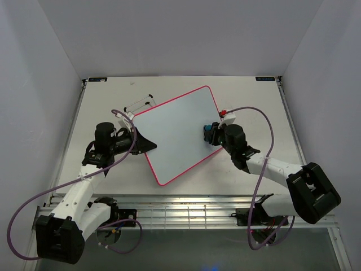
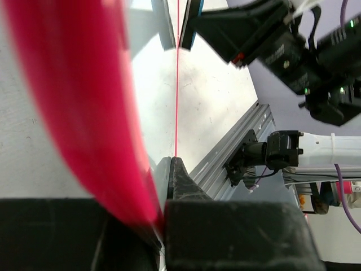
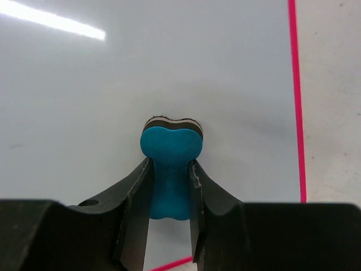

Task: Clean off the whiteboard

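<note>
The whiteboard [image 1: 175, 132] is held up at a tilt over the middle of the table, white with a thin pink-red frame, and no writing shows on it. My left gripper [image 1: 148, 144] is shut on its left edge; the left wrist view shows the red frame [image 2: 96, 113] pinched between the jaws. My right gripper [image 1: 210, 133] is shut on the blue bone-shaped eraser [image 3: 169, 169], whose felt end rests on the board's white surface [image 3: 113, 84] near the board's right edge [image 3: 296, 101].
A small clear stand with black feet [image 1: 141, 104] sits behind the board's upper left corner. The white piece with a red spot [image 1: 227, 117] just right of the board is part of my right wrist. The metal rail [image 1: 186, 209] runs along the table's near edge.
</note>
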`<move>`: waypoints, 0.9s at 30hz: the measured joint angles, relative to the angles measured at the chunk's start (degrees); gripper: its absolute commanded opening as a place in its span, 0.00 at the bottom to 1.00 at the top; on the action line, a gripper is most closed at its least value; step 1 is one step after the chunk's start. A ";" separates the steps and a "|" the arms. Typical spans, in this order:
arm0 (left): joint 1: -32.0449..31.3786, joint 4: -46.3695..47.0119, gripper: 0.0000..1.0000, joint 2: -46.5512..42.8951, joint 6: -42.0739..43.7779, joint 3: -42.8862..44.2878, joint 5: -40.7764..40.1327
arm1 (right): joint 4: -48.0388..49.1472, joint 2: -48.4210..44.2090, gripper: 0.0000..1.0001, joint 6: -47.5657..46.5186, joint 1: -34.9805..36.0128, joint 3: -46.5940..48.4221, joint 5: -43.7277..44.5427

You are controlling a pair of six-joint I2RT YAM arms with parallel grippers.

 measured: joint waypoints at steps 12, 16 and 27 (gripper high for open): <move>-0.63 -2.32 0.00 -2.89 -0.74 -0.33 -1.09 | -10.27 -4.57 0.08 7.85 -26.88 -5.77 -18.10; -1.03 -4.39 0.00 -7.93 -0.83 -1.33 -3.10 | -18.60 -14.82 0.08 5.75 -28.50 -3.82 -17.86; -1.22 -9.90 0.00 -18.82 -0.61 -2.62 -8.76 | -35.26 -7.06 0.09 -1.88 -29.05 11.96 -15.06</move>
